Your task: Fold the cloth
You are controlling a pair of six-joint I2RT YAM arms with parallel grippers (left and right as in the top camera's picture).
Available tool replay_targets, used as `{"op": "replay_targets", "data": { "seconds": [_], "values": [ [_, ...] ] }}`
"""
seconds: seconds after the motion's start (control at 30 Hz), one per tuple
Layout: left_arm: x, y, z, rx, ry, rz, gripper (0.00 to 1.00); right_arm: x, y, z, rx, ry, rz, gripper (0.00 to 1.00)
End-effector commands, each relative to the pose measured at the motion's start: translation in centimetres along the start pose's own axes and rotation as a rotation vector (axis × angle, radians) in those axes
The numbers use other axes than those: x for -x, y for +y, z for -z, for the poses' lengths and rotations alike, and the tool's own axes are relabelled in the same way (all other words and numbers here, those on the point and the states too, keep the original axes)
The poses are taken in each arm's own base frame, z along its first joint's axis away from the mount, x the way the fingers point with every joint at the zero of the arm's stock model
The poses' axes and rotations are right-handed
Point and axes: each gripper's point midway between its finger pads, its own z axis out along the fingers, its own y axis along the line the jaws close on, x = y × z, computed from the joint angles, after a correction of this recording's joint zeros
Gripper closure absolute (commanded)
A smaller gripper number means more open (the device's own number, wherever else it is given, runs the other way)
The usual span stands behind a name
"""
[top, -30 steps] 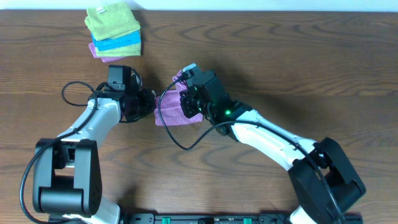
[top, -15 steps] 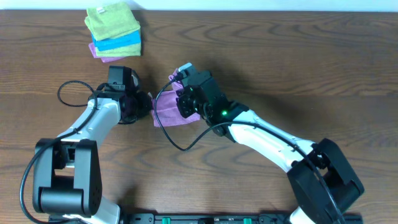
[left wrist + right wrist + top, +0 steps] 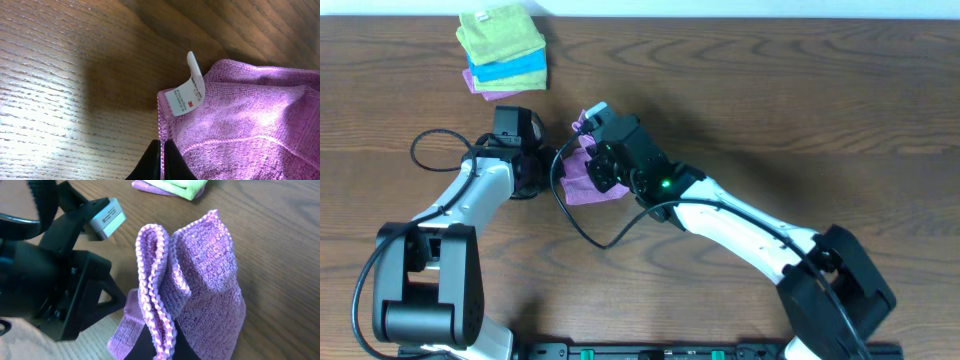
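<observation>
Wooden table [image 3: 770,100], purple cloth [image 3: 578,186] half hidden overhead, left tool [image 3: 161,159] clamping its hem, right tool [image 3: 159,351] pinching folds

The overhead view looks straight down on the table [image 3: 820,100] from well above, both arms in frame. Each wrist view sits low and very close, angled across the table; all three share the purple cloth [image 3: 580,180].
</observation>
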Motion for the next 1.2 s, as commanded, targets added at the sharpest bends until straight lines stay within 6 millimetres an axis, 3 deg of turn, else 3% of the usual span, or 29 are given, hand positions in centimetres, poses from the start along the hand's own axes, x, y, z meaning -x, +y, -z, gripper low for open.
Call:
{"op": "replay_targets", "data": {
  "seconds": [0.0,0.4,0.87,1.07,1.17],
  "values": [
    [0.6,0.0,0.0,0.013,-0.017,-0.005,0.94,0.1,0.8,-1.0,0.011,0.009,0.021,0.99],
    [1.0,0.1,0.4,0.009,-0.030,0.000,0.94,-1.6,2.5,-2.5,0.042,0.048,-0.008,0.99],
    [4.2,-0.4,7.0,-0.060,-0.210,0.014,0.94,-4.3,3.1,-4.9,0.051,0.099,0.000,0.98],
    [5.0,-0.7,9.7,-0.086,-0.284,0.012,0.92,-4.4,4.1,-4.9,0.066,0.097,0.021,0.78],
    [5.4,-0.6,10.8,-0.094,-0.315,0.017,0.91,-4.5,4.4,-4.8,0.071,0.099,0.024,0.60]
  ]
}}
